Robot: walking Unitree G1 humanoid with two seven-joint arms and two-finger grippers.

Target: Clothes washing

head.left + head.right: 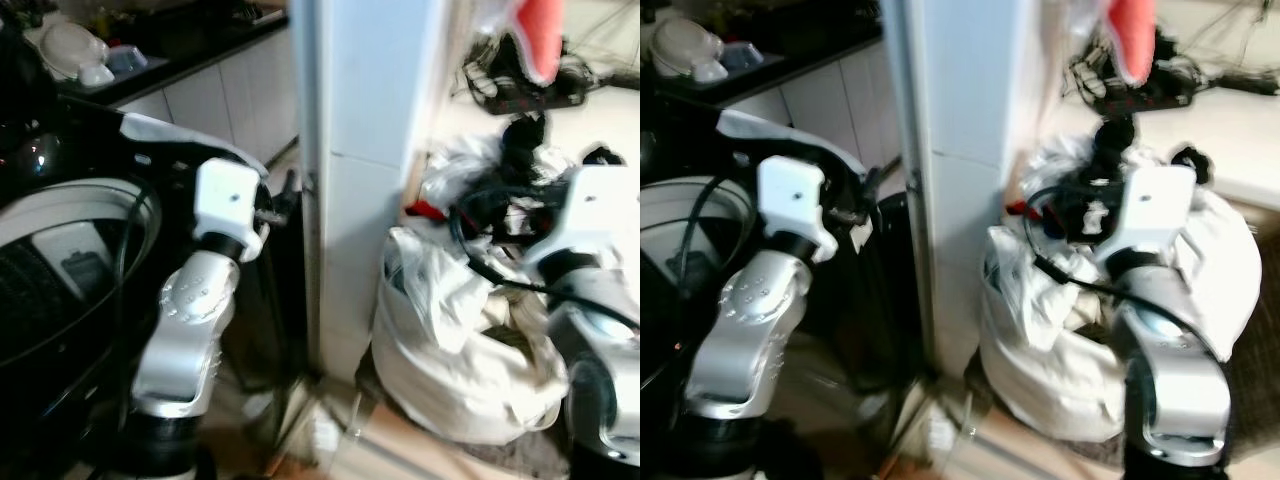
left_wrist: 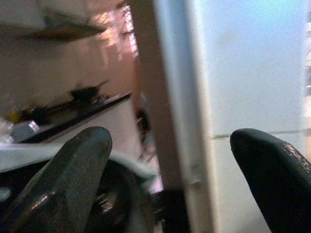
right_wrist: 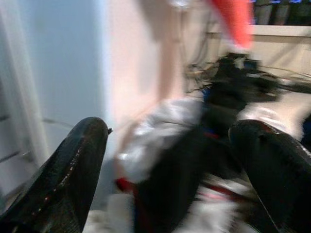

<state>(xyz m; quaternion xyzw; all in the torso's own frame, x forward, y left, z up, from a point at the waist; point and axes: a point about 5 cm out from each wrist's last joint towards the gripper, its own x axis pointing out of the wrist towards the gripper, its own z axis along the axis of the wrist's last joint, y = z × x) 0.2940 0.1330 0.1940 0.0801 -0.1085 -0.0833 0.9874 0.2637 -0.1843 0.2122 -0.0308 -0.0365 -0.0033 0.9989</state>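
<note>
The black top-loading washing machine [image 1: 60, 270] stands at my left, its round opening facing up. To the right of a white pillar [image 1: 370, 150], a white cloth bag full of laundry [image 1: 450, 360] stands on the floor, with dark garments [image 3: 170, 179] on top. My left gripper [image 2: 170, 141] is raised between the machine and the pillar, open and empty. My right gripper [image 3: 170, 131] hovers over the top of the bag, open, its fingers [image 3: 73, 165] apart from the cloth. The frames are blurred.
A dark counter with white dishes [image 1: 80, 50] runs behind the machine. A red cloth [image 1: 545, 35] hangs above the bag, with tangled cables and dark gear [image 1: 520, 85] on the pale raised surface behind. The pillar stands close between the arms.
</note>
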